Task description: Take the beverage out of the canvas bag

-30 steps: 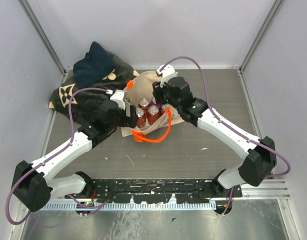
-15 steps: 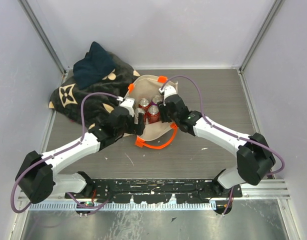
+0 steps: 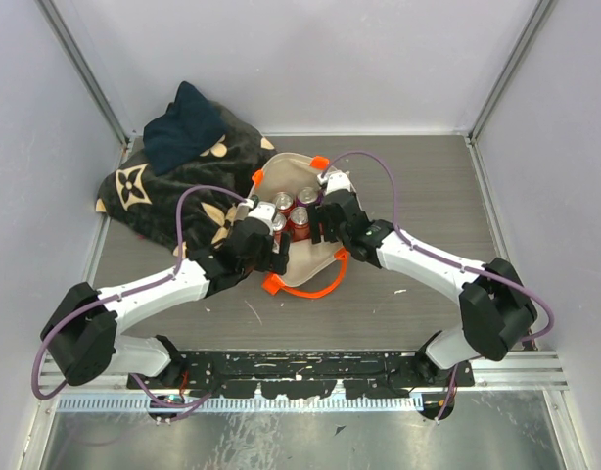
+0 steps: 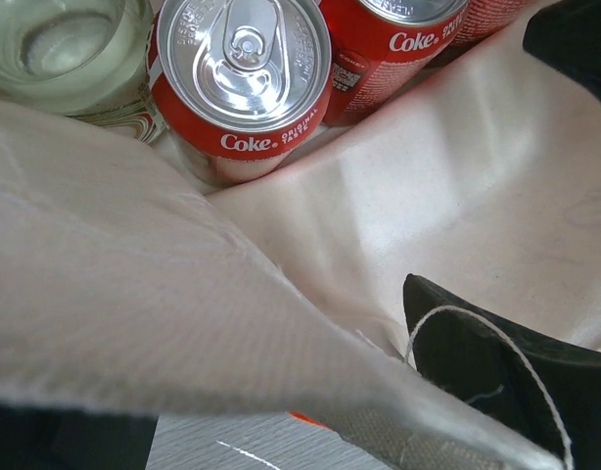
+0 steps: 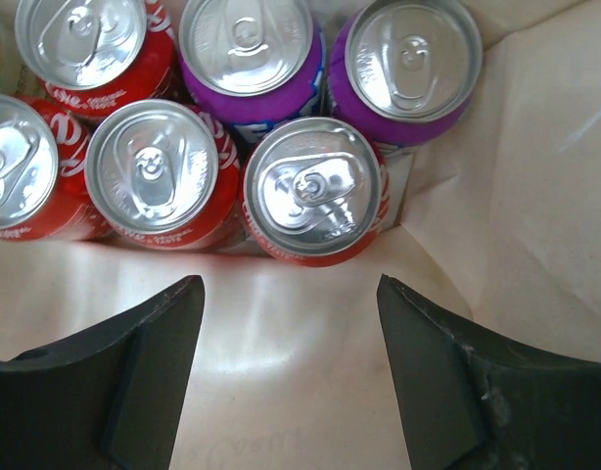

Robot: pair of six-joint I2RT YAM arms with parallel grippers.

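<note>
The cream canvas bag [image 3: 305,257] with orange handles [image 3: 302,287] stands open at mid-table. Inside are several red Coke cans and two purple cans. My right gripper [image 3: 325,211] is open inside the bag's mouth; in the right wrist view [image 5: 291,284] its fingers flank a red can [image 5: 315,191] just ahead, apart from it, with the purple cans [image 5: 247,44] behind. My left gripper [image 3: 271,250] is open and straddles the bag's near-left wall [image 4: 183,313]: one finger [image 4: 496,372] is inside, the other is mostly hidden outside. A Coke can [image 4: 242,69] lies ahead of it.
A dark patterned blanket [image 3: 168,191] with a dark blue cloth [image 3: 183,127] on it lies at the back left, touching the bag. A clear glass vessel [image 4: 56,49] stands beside the Coke cans. Grey walls close in the back and sides.
Both grippers have closed in on the bag. The right one has come down into its mouth over the cans. The left one has moved right onto the near-left wall.
</note>
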